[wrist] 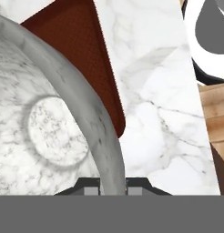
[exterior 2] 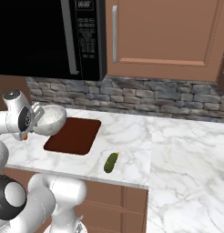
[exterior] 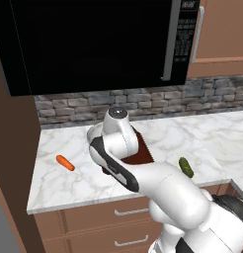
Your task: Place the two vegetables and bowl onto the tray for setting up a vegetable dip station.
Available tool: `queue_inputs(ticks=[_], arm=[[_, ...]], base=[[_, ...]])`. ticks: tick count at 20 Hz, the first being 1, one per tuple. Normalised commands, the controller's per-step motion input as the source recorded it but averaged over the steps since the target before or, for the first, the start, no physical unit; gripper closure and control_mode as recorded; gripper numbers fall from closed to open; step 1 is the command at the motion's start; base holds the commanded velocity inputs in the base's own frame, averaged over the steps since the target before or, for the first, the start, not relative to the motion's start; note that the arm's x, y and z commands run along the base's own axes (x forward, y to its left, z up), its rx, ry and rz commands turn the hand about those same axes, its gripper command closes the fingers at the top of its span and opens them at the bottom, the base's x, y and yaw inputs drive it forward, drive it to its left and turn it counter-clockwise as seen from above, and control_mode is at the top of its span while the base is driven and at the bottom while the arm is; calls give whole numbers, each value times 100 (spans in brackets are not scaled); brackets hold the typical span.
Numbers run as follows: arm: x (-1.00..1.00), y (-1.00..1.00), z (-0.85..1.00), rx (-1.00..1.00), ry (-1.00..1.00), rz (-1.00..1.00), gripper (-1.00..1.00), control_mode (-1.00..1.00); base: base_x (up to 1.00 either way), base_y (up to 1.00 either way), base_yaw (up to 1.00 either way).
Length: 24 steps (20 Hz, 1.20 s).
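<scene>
The gripper (wrist: 114, 189) is clamped on the speckled bowl's (exterior 2: 49, 119) rim, above the bare tray (exterior 2: 75, 135); carrot (exterior: 65, 162) at nine o'clock and cucumber (exterior: 186, 167) at three o'clock wait on the counter (exterior 2: 177, 150).

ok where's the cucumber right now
The cucumber lies on the marble counter near its front edge, right of the tray in the right base view, apart from it and from the bowl.
</scene>
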Motion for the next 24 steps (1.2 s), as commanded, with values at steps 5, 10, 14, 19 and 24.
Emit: queue_inputs(ticks=[5,10,14,19,24], arm=[[-1,-21,1,-2,2,0,100,-100],[5,-14,0,-7,0,-2,100,-100],[13,-15,-4,-6,0,-2,100,-100],[25,-13,-6,-1,0,0,100,-100],[28,-12,-6,0,0,0,100,-100]], base=[[0,0,0],[0,0,0],[0,0,0],[0,0,0],[0,0,0]])
